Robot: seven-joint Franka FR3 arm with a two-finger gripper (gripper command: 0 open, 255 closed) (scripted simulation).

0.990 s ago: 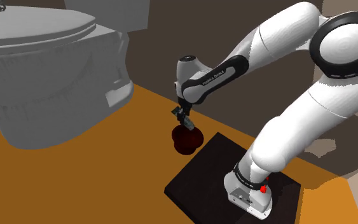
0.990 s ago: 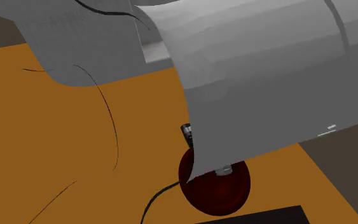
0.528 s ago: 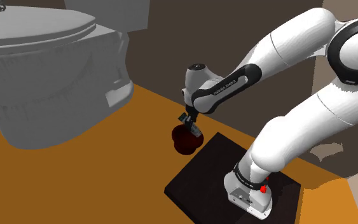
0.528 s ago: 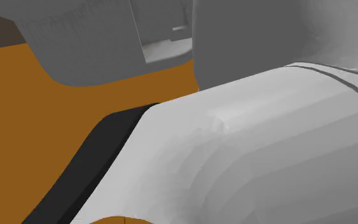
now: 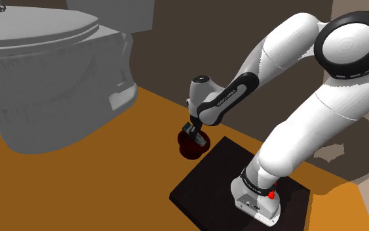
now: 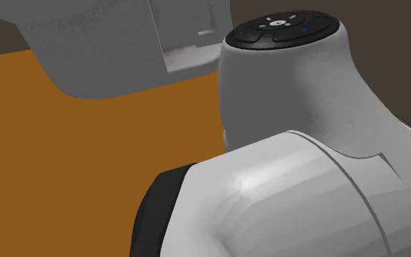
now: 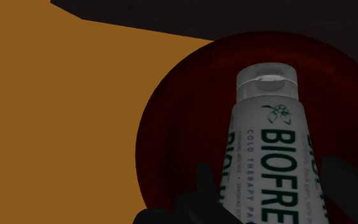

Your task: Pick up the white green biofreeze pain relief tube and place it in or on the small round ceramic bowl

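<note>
**Tube** (image 7: 269, 153). It has a white, soft-sided body narrowing to a rounded flip cap with a paler top. Dark green block lettering reading "BIOFRE…" runs along its length, with a small leaf emblem under the cap. It is clasped between the two black fingers (image 7: 204, 184) of the gripper (image 7: 269, 167), one pressed on each flank. The cap end points over the hollow of the bowl.

**Bowl** (image 7: 171, 140). It is round, dark red and smooth, with faint darker streaks inside. It rests on the floor (image 7: 56, 114), a flat matt orange-brown.

**Shoulder view.** The gripper (image 5: 194, 134) hangs low over the bowl (image 5: 188, 149). The bowl sits near a corner of the stand (image 5: 199, 187), a flat black slab. The arm (image 5: 288, 131), glossy white shells with dark joints, arches up from the stand and down to the bowl. A toilet (image 5: 52, 72), grey, smooth and bulbous, stands at this view's upper left, well apart from the bowl. The tube is too small to make out here.

**Second exterior view.** This is a close view of the arm (image 6: 291, 190): a curved white shell, a dark joint band and a round black cap with small buttons. Behind it are the toilet's grey base (image 6: 101, 58) and the floor (image 6: 65, 168).
</note>
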